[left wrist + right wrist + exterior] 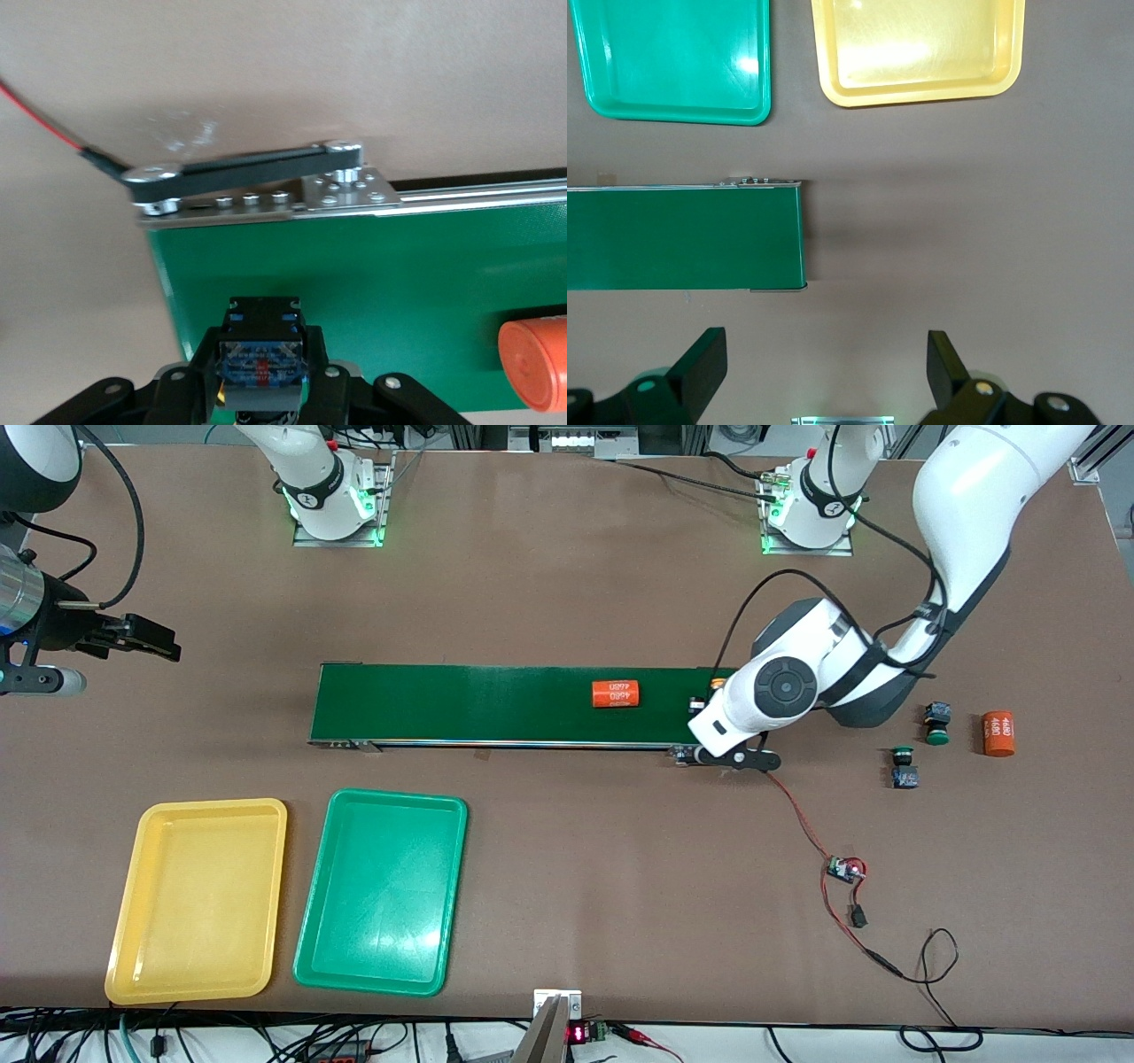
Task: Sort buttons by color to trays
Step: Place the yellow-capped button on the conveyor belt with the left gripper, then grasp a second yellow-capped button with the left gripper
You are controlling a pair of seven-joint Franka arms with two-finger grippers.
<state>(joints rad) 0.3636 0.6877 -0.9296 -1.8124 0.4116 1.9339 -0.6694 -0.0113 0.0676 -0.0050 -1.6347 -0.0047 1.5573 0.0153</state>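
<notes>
My left gripper (pixel 706 701) hangs over the conveyor belt (pixel 496 704) at the left arm's end, shut on a button (pixel 261 354) with a dark blue-black body. An orange cap (pixel 716 683) peeks out beside the hand. Two green-capped buttons (pixel 936 724) (pixel 903 766) stand on the table off that end of the belt. The yellow tray (pixel 199 899) and the green tray (pixel 383 890) lie side by side, nearer the front camera, toward the right arm's end. My right gripper (pixel 155 642) waits open over bare table at the right arm's end, nothing between its fingers (pixel 700 363).
An orange "4680" cylinder (pixel 615 693) lies on the belt near my left gripper. A second such cylinder (pixel 998 733) stands on the table beside the green buttons. A small circuit board (pixel 844 868) on red wires trails from the belt's end.
</notes>
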